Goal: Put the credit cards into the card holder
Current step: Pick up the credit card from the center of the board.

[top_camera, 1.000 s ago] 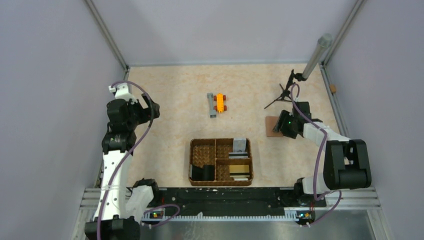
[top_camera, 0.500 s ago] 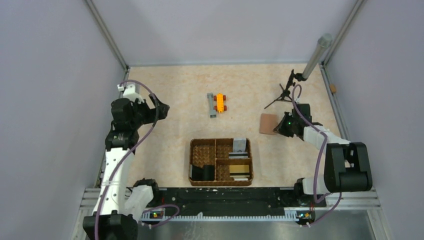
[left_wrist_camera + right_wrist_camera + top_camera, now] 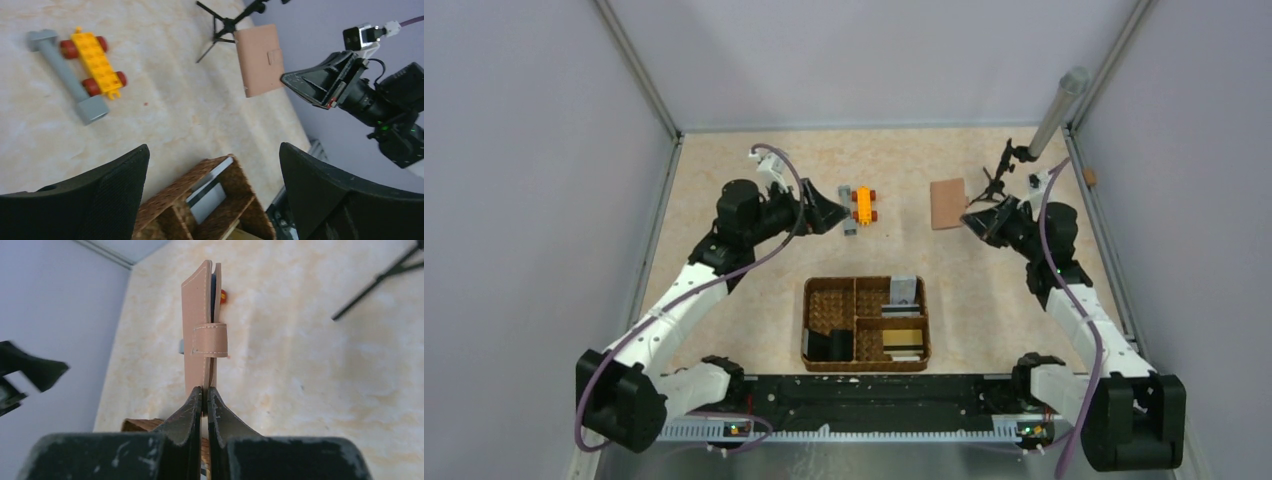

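The card holder [image 3: 947, 203] is pinched by its 4 o'clock corner in the right gripper [image 3: 971, 218], whose jaws are pressed tight together on the leather. From the right wrist view the holder [image 3: 202, 340] sticks straight out of the fingertips edge-on, folded closed with its strap tab wrapped across the edge, and it looks lifted clear of the table [image 3: 754, 270]. In the overhead view it sits at about 1 o'clock from the woven basket [image 3: 805, 322], just to the 9 o'clock side of a small black tripod [image 3: 989, 185]

The credit cards [image 3: 903, 340] lie in the basket's right-hand compartments: gold and white ones at its 4 o'clock, a grey card [image 3: 903, 291] leaning at its 1 o'clock. Black things fill only the near end of the long left-hand compartment

The left gripper [image 3: 834, 213] has its jaws spread as wide as they go and holds nothing. It hangs at 11 o'clock from the basket, close to a grey bar [image 3: 846, 210] and a yellow toy car [image 3: 862, 205] that lie side by side at the basket's 12 o'clock. Its wrist camera looks past both black fingers [image 3: 100, 200] toward the held holder
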You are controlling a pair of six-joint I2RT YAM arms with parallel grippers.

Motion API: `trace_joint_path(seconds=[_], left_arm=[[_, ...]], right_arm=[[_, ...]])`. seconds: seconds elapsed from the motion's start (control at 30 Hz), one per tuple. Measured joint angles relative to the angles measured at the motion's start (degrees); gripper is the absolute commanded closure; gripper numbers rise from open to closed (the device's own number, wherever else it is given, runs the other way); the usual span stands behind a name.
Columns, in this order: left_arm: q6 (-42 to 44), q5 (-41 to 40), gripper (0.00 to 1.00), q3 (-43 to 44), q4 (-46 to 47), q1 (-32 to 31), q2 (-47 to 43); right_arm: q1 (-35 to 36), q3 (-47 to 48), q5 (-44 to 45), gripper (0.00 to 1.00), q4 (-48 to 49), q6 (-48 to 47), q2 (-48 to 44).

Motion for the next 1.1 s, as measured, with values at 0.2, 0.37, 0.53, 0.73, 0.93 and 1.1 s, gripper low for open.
trace_joint_path(seconds=[0.2, 0.37, 0.53, 0.73, 0.93, 1.1], left_arm=[[-10.88, 5.62, 0.01, 0.68, 14.86, -4.09, 6.78], [-16.44, 8.13, 0.01, 1.88, 25.00, -6.75, 11.45], [-19.34, 10.73, 0.03, 4.11, 30.86, -8.50, 14.73], [-21.22, 14.23, 0.71, 5.49, 35.89, -9.20, 15.43], [-18.08, 17.38, 1.00, 5.81, 36.76, -9.79, 15.34], [-3.06, 16.74, 1.00, 6.97, 19.02, -10.27, 10.78]], right_arm=[[0.74, 0.26, -9.90, 1.00, 12.44, 4.44, -3.19], [3.78, 2.54, -15.52, 1.00, 23.12, 9.42, -2.27], [9.27, 6.51, -19.52, 1.00, 30.47, 11.52, 0.26], [12.85, 8.00, -22.08, 1.00, 34.32, 12.17, 2.12], [12.92, 9.16, -22.29, 0.61, 30.01, 10.82, 4.07], [12.92, 13.03, -19.50, 0.16, 17.22, 2.56, 3.72]])
